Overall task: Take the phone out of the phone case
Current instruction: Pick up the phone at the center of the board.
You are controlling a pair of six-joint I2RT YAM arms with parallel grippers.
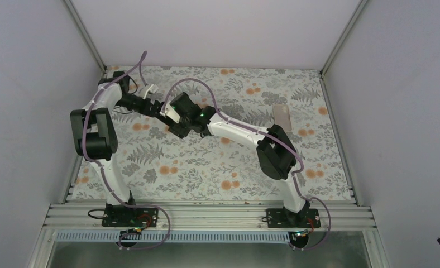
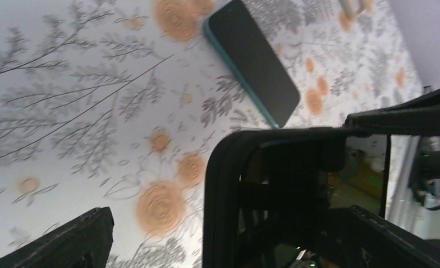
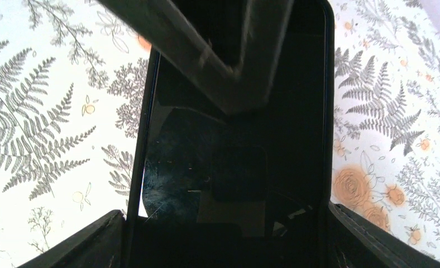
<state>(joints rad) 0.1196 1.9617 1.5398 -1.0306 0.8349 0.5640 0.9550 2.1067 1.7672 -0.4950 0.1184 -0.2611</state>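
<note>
A black phone in a black case (image 3: 234, 167) is held off the table, screen toward the right wrist camera. My right gripper (image 3: 226, 229) is shut on its long edges; in the top view it (image 1: 178, 127) sits at the middle left of the table. My left gripper (image 2: 229, 215) is open, with its fingers set wide on either side of the phone's end (image 2: 223, 190). One left finger (image 3: 206, 61) lies across the screen's upper part. In the top view the left gripper (image 1: 163, 110) meets the right one.
A second phone in a teal case (image 2: 251, 58) lies flat on the flowered cloth beyond the grippers, and is hidden under the right arm in the top view. A pale grey flat rectangle (image 1: 283, 117) lies at the back right. Walls enclose the table on three sides.
</note>
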